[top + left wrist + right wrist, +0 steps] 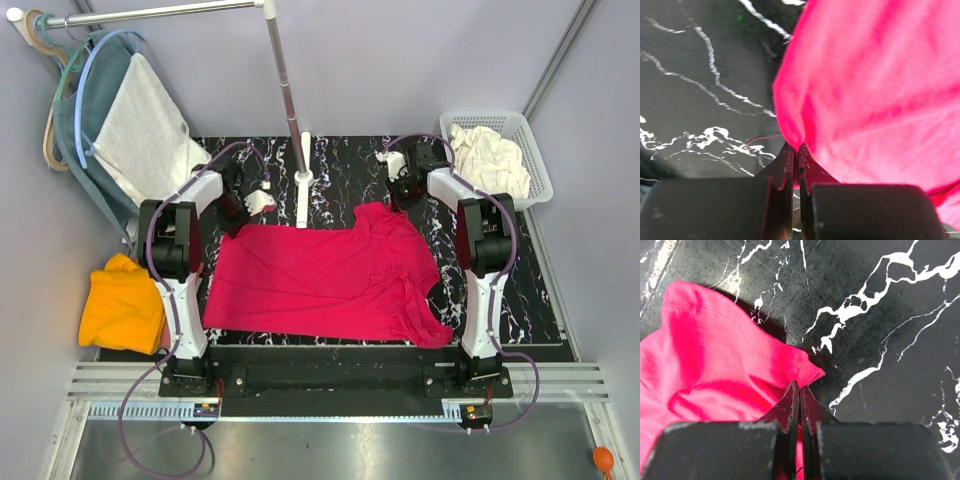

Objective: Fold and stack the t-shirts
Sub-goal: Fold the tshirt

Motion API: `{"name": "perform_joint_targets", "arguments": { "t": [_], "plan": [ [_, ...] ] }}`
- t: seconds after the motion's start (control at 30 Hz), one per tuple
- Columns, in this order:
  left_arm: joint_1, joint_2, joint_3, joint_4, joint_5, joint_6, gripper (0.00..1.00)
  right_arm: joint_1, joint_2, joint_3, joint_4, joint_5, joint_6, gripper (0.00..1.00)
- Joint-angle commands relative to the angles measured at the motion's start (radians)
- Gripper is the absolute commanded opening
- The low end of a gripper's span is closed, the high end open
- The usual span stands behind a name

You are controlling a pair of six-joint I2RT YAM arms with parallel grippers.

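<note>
A bright pink t-shirt (pixel 330 280) lies spread on the black marbled table (pixel 540 300). My left gripper (pixel 238 222) is shut on the shirt's far left corner; in the left wrist view the cloth (pixel 880 90) bunches up between the closed fingers (pixel 798 155). My right gripper (pixel 403 200) is shut on the shirt's far right corner; in the right wrist view the hem (pixel 740 365) is pinched between the fingertips (pixel 800 390) just above the table.
A white basket (pixel 530 140) with white cloth stands at the far right. An orange shirt (pixel 122 305) lies on the table's near left corner. A pole stand (pixel 300 180) rises at the far middle. Garments hang on a rack (pixel 120 120) at the far left.
</note>
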Motion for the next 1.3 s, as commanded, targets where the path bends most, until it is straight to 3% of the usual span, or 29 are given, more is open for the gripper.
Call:
{"name": "perform_joint_targets", "arguments": {
  "t": [0.0, 0.4, 1.27],
  "plan": [
    [-0.029, -0.062, -0.027, -0.018, 0.004, -0.036, 0.0, 0.0, -0.102, 0.006, -0.006, 0.014, -0.004, 0.0],
    [-0.075, -0.211, -0.096, -0.013, -0.061, -0.082, 0.0, 0.005, -0.247, -0.036, -0.044, 0.006, -0.009, 0.0],
    [-0.175, -0.51, -0.442, 0.04, -0.242, -0.182, 0.0, 0.12, -0.777, -0.511, -0.189, 0.014, -0.055, 0.0]
  ]
}}
